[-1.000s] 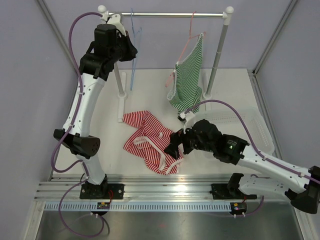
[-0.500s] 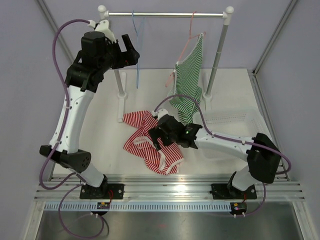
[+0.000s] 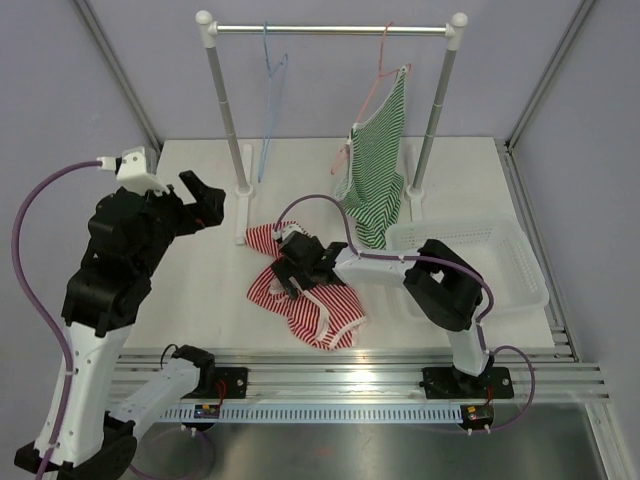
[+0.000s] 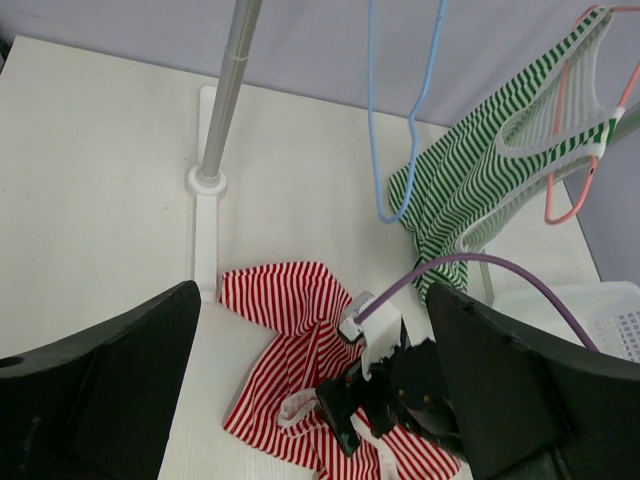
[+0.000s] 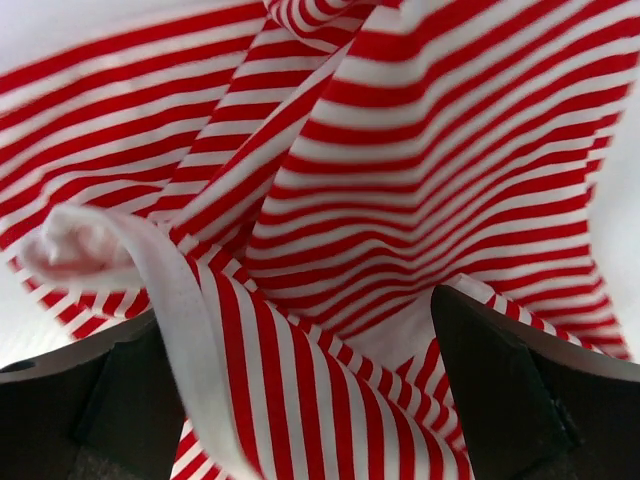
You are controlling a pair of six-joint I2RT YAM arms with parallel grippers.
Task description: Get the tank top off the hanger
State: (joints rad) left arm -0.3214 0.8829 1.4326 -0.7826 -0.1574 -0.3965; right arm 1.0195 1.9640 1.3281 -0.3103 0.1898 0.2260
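A red-striped tank top [image 3: 322,318] [image 4: 280,300] [image 5: 400,180] lies crumpled on the table, free of any hanger. A bare blue hanger [image 3: 270,100] [image 4: 405,110] hangs on the rail. A green-striped tank top [image 3: 375,170] [image 4: 470,190] hangs on a pink hanger [image 3: 375,85] [image 4: 570,150]. My right gripper [image 3: 285,270] [image 4: 370,390] [image 5: 300,400] is open, low over the red top, with cloth between its fingers. My left gripper [image 3: 212,205] [image 4: 312,380] is open and holds nothing, left of the rack's left post and away from both hangers.
The clothes rack's rail [image 3: 330,30] spans two posts [image 3: 225,110] [image 3: 435,100] at the back. A white mesh basket [image 3: 470,228] [image 4: 600,310] sits at the right of the table. My right arm's purple cable loops over the red top.
My left gripper opened and moved away from the rail by the blue hanger to the table's left side. My right gripper came down and left onto the red top, still open.
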